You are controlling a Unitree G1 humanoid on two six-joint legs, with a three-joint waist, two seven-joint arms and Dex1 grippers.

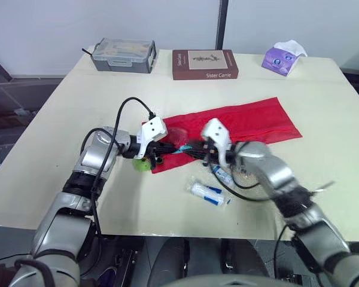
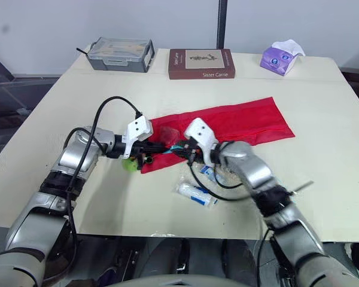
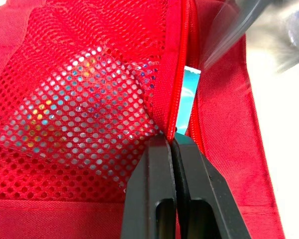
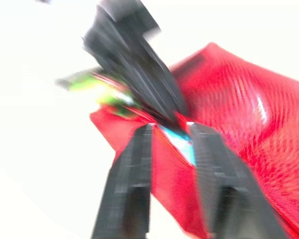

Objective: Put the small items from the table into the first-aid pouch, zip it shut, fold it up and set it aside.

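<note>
The red first-aid pouch [image 1: 239, 122] lies unfolded across the middle of the table, its mesh pocket [image 3: 89, 99] towards me. My left gripper [image 3: 172, 142] is shut on the pocket's zipper edge at the pouch's near left corner. A light blue packet [image 3: 188, 89] sticks out of the gap in that opening. My right gripper [image 4: 172, 128] is open right at the opening, its fingers either side of the blue packet [image 4: 182, 142], facing the left gripper [image 4: 139, 84]. A green item [image 1: 142, 165] lies under the left gripper. Three clear-wrapped packets [image 1: 206, 192] [image 1: 224, 176] lie on the table in front of the pouch.
Along the table's far edge stand a grey plastic box [image 1: 124, 55], a brown book [image 1: 204, 64] and a purple tissue pack [image 1: 282, 58]. The table's front edge runs close below the loose packets.
</note>
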